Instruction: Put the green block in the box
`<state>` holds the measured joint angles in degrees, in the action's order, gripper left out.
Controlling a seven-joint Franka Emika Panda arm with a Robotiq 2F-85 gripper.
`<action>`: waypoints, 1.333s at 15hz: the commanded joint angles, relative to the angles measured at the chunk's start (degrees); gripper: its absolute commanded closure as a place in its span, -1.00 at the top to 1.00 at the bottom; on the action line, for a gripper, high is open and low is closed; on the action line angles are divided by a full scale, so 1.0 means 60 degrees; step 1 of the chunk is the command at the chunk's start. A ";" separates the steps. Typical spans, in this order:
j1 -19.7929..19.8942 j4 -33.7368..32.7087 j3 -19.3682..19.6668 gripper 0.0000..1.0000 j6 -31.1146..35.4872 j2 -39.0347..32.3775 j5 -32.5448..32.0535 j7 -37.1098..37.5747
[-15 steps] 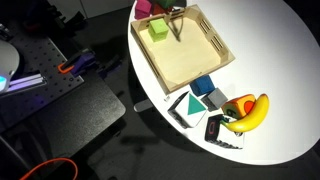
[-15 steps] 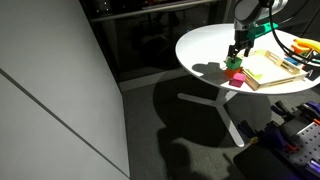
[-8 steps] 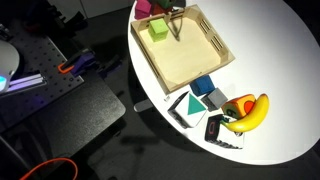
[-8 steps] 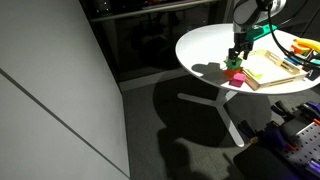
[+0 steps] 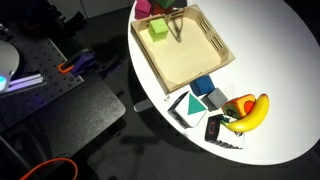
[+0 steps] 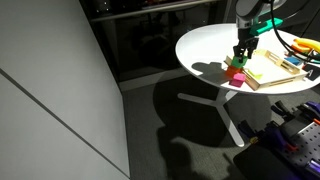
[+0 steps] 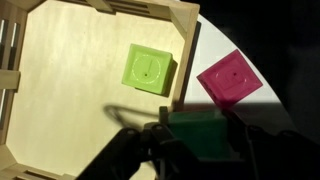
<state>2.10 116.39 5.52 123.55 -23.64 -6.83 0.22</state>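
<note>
In the wrist view the green block (image 7: pixel 203 128) sits between the dark fingers of my gripper (image 7: pixel 203 142), which is shut on it, just outside the box's corner. The pink block (image 7: pixel 231 80) lies on the white table close beyond it. The box (image 7: pixel 185 62) is a shallow light-wood tray holding a paler yellow-green cube (image 7: pixel 148 68). In an exterior view the gripper (image 6: pixel 242 58) stands over the green block at the near edge of the box (image 6: pixel 272 68). In both exterior views the green block is small but can be made out.
The round white table (image 5: pixel 285 60) also carries a banana (image 5: pixel 250 110), a blue block (image 5: pixel 204 85) and several cards and small blocks beside the box (image 5: pixel 185 55). The table rim (image 6: pixel 205 62) drops to a dark floor.
The jaws have gone from open to shut on the green block. The arm has shifted slightly toward the box in an exterior view.
</note>
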 commanded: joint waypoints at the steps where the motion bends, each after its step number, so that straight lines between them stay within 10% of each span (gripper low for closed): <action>1: 0.0382 0.0254 0.0014 -0.39 -0.0856 0.0789 0.0198 -0.0310; 7: 0.0862 0.0836 0.0317 -0.39 -0.1167 0.1371 0.0061 -0.0256; 8: 0.0936 0.0954 0.0358 0.39 -0.1087 0.1447 0.0046 -0.0317; 11: 0.1104 0.1331 0.0469 0.93 -0.0739 0.1809 0.0050 -0.0420; 20: 0.1170 0.2090 0.0358 1.00 -0.0734 0.3433 0.1254 -0.1895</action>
<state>8.67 126.86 8.20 121.07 -7.32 -2.28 -7.17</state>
